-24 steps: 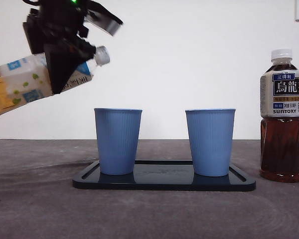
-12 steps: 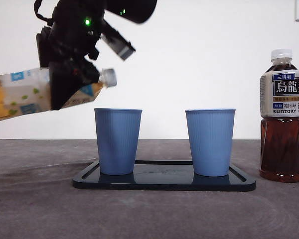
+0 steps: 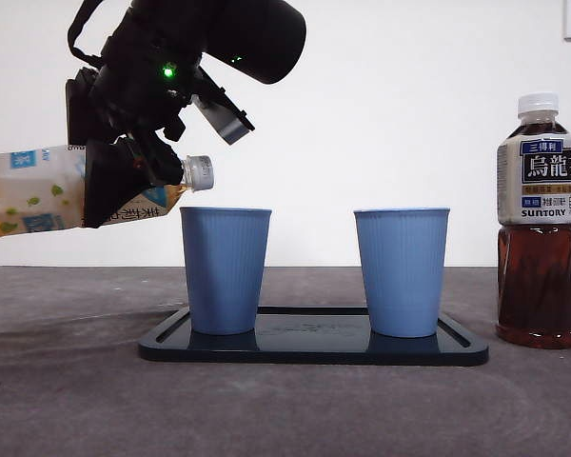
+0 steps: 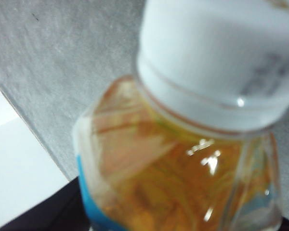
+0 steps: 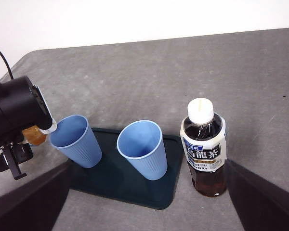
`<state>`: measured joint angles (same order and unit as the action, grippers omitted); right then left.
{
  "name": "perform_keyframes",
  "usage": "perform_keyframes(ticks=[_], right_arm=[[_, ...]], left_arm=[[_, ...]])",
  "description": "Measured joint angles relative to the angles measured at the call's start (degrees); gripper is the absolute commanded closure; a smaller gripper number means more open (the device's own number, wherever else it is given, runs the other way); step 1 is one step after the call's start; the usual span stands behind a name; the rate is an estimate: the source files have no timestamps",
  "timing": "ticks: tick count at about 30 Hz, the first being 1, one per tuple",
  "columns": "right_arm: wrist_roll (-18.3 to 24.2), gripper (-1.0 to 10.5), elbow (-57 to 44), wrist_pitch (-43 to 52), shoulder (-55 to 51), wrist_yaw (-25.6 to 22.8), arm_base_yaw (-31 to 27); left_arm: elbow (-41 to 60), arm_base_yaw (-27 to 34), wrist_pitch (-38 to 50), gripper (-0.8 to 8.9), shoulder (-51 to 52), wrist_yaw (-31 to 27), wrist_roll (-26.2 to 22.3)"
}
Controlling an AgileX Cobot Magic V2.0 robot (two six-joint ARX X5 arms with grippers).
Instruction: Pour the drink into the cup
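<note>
**Tilted drink bottle at the rim of the left cup**

The drink bottle (image 3: 48, 195), holding amber liquid under a white and blue label, lies nearly level in the air, its capped neck (image 3: 199, 172) just above and beside the rim of the nearer blue cup (image 3: 225, 269). The left gripper (image 3: 124, 176) is clamped around the bottle near its shoulder, jaws closed on it; in the left wrist view the bottle (image 4: 183, 163) fills the frame. A second blue cup (image 3: 402, 271) stands apart from the first on the same dark tray (image 3: 314, 349). A capped bottle of dark oolong tea (image 3: 539, 224) stands upright on the grey table (image 3: 76, 400), just beside the tray's far end. The right gripper (image 5: 149, 202) hangs high above the tray, jaws spread wide and holding nothing.
</note>
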<state>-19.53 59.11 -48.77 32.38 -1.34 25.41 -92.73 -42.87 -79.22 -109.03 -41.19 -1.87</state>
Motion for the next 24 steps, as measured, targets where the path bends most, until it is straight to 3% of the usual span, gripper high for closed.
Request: perform_keyframes(ticks=[24], right_arm=[[0.2, 4.5, 0.0, 0.0, 0.0, -0.1, 0.0]], left_arm=[[-1.8, -0.3, -0.3, 6.05, 0.0, -5.3, 0.0]])
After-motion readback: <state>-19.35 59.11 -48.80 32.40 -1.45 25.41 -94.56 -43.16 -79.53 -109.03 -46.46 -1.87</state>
